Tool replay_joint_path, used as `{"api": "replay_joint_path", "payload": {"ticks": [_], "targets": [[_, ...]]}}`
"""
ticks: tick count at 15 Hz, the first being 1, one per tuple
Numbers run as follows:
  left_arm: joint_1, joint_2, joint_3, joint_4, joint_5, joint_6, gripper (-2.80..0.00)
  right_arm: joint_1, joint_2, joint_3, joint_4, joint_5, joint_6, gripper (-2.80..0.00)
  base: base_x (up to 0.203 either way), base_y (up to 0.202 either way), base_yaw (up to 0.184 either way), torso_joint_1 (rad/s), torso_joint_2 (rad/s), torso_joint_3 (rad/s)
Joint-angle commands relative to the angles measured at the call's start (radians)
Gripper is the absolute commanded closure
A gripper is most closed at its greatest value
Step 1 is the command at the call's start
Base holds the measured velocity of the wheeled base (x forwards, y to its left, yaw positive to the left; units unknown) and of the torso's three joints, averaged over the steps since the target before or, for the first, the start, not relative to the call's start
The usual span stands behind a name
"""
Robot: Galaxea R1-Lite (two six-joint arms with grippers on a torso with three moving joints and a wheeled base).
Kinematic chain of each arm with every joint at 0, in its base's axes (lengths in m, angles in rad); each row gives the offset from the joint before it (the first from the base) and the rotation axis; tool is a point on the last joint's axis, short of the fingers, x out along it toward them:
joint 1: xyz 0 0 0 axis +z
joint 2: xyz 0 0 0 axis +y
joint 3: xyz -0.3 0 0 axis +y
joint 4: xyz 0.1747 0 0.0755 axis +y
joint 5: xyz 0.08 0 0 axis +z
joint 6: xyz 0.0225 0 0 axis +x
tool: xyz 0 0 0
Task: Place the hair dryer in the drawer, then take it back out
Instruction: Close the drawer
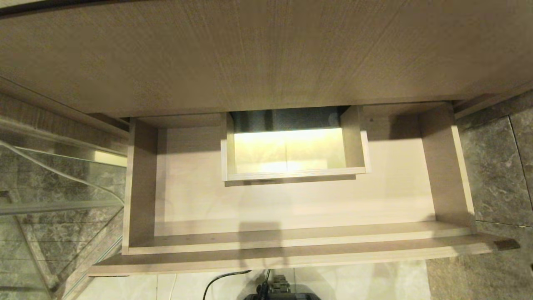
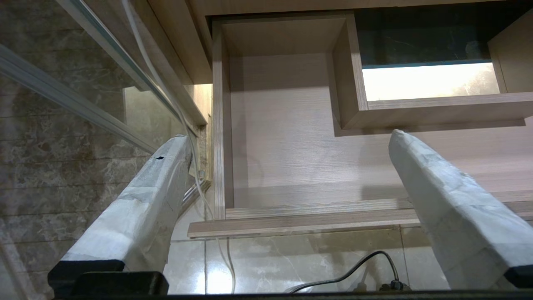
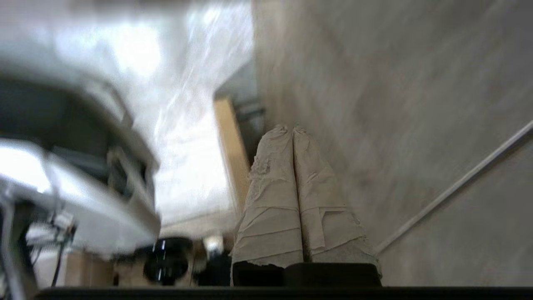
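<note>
wood-grain drawer (image 2: 291, 137) beyond spread left fingers (image 2: 166, 175)

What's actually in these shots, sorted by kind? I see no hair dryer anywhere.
Drawers: 1, the drawer, pulled open, nothing lying in it.
Grippers: 2, the left gripper open, the right gripper shut.
Cables: 2, a black cable on the floor and a white cable.
Hair dryers: 0 in view.
Total: 5.
</note>
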Motion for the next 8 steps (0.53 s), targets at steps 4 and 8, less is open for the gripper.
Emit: {"api": "replay_joint_path", "payload": {"ticks": [4,8], "targets": [[0.0,0.0,0.04,-0.002,0.0,-0.001,-2.8,0.005,0.097,-0.063,-0.032,0.003,0.042,0.0,0.0,0.0,0.0,0.0,0.0,0.0],[0.0,0.0,0.04,-0.002,0.0,0.0,-2.8,0.028,0.1,-0.072,-0.033,0.003,0.101,0.0,0.0,0.0,0.0,0.0,0.0,0.0]]}}
